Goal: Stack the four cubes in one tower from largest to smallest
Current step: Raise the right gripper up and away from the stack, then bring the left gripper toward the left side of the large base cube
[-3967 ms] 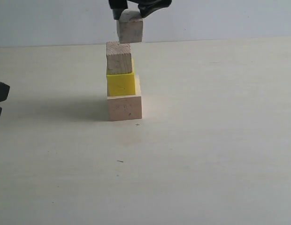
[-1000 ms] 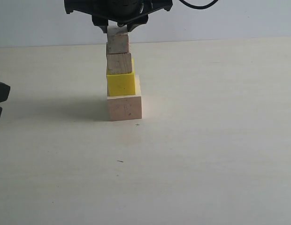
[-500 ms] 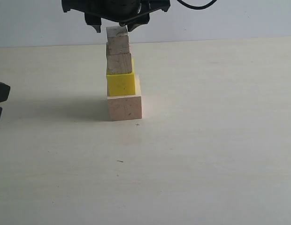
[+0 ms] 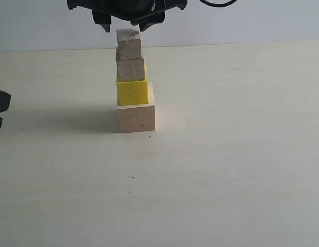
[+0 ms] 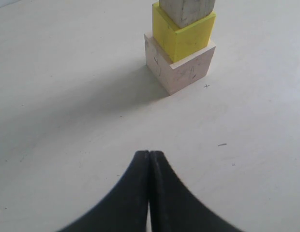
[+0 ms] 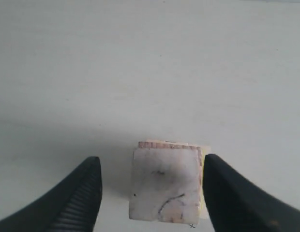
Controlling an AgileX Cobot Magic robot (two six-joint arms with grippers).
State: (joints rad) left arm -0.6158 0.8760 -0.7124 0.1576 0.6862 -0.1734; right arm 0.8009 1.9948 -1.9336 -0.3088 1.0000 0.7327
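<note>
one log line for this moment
tower: all four stacked | top: small wood cube, free | right tool: open, flanking it | left tool: shut, apart

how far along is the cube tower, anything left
Done: all four stand in one column, large pale wooden cube at the bottom, then bright yellow cube, medium wooden cube and small wooden cube on top. In hand: nothing; the right arm's fingers stand open over the top cube, clear of it; the left arm's fingers are shut, empty. Left: probably only lifting the right arm away.
</note>
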